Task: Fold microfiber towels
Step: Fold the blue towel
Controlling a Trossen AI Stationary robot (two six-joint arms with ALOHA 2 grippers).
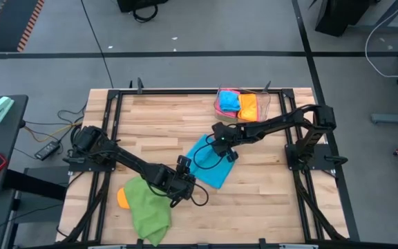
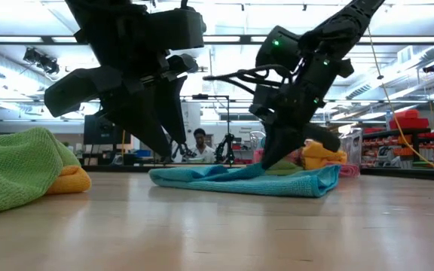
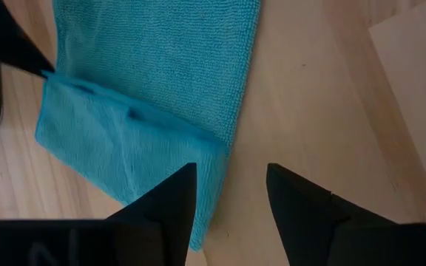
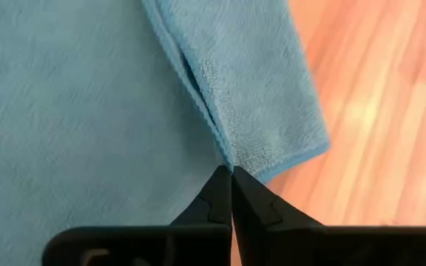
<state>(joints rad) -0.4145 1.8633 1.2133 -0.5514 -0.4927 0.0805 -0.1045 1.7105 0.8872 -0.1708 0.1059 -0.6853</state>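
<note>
Nearest us, at the worktop's (image 1: 268, 200) front edge, we count one green towel (image 1: 147, 207) crumpled over one orange towel (image 1: 123, 197), of which only a sliver shows. Just beyond them our left hand (image 3: 231, 193) hovers with its fingers spread and nothing between them, above the near corner of the blue towel (image 1: 209, 164). That towel lies mid-worktop with one edge already turned over on itself. Farther on, our right hand (image 4: 231, 177) is clenched, its tips pinched on the folded edge of the blue towel. At the back sits one clear tray (image 1: 268, 104) holding at least three more cloths, blue, orange and pink; we cannot count any below those.

We judge the main risk to be the thin pinch: if only the upper layer is caught, lifting would peel the fold open instead of carrying it. A pull while the left hand presses nothing could also drag the whole towel across the wood and skew the edges.
</note>
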